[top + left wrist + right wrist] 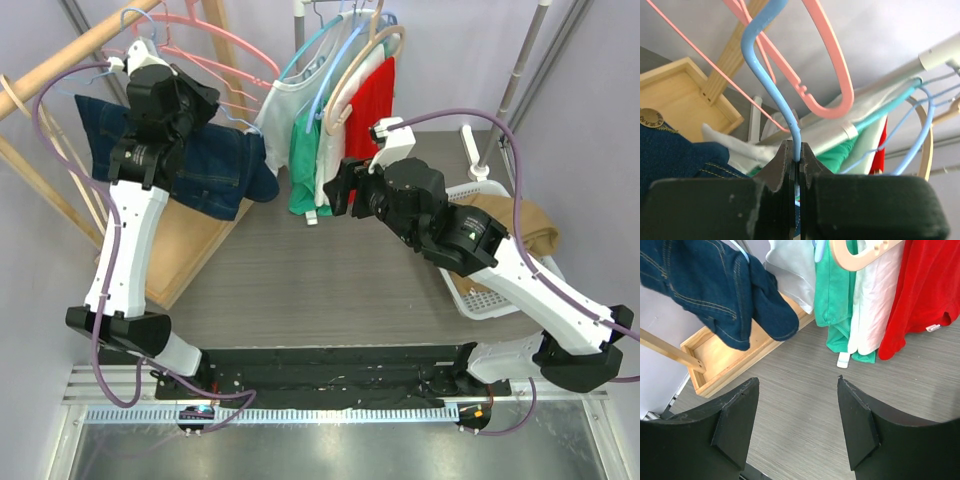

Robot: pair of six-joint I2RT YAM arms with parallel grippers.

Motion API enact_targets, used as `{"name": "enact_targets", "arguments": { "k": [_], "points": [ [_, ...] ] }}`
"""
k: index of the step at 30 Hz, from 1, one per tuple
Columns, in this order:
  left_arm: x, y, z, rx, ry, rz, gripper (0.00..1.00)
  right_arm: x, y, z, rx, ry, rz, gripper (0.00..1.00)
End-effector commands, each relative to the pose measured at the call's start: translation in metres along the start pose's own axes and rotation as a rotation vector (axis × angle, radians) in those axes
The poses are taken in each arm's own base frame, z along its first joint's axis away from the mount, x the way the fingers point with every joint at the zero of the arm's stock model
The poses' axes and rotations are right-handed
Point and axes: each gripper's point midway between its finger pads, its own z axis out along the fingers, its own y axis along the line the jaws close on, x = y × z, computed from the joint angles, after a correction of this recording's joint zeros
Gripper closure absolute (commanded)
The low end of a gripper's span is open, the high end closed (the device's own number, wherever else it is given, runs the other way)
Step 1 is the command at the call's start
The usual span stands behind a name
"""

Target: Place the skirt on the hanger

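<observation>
Skirt of dark blue denim, bunched up and hanging at the far left, above a wooden tray. Draped on a blue hanger. Left gripper pinched tight on that hanger's thin wire, just beside the denim. Pink hangers close behind. Further right, green, white and red clothes on a rail. Right gripper spread wide, holding nothing, over the grey table near those clothes. White basket on the right, brown cloth inside.
</observation>
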Motion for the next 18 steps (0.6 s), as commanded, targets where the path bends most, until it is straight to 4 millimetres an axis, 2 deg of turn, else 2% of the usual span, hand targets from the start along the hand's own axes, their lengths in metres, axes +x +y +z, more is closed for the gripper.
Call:
{"name": "enact_targets", "arguments": {
  "k": [1,14,15,18],
  "points": [
    [-0.054,-0.018,-0.011,0.098,-0.119,-0.033,1.00,-0.004,0.003,0.006,-0.026,-0.016,0.020,0.31],
    [-0.079,0.019,0.001,0.076,-0.136,-0.115,1.00,0.007,0.000,0.019,-0.018,0.009,0.042,0.31],
    [-0.085,0.028,0.002,0.073,-0.135,-0.135,1.00,0.008,0.000,0.020,-0.016,0.010,0.046,0.32],
    [-0.087,0.032,0.004,0.092,-0.122,-0.163,1.00,0.009,-0.001,0.023,-0.013,0.014,0.047,0.31]
  ]
}}
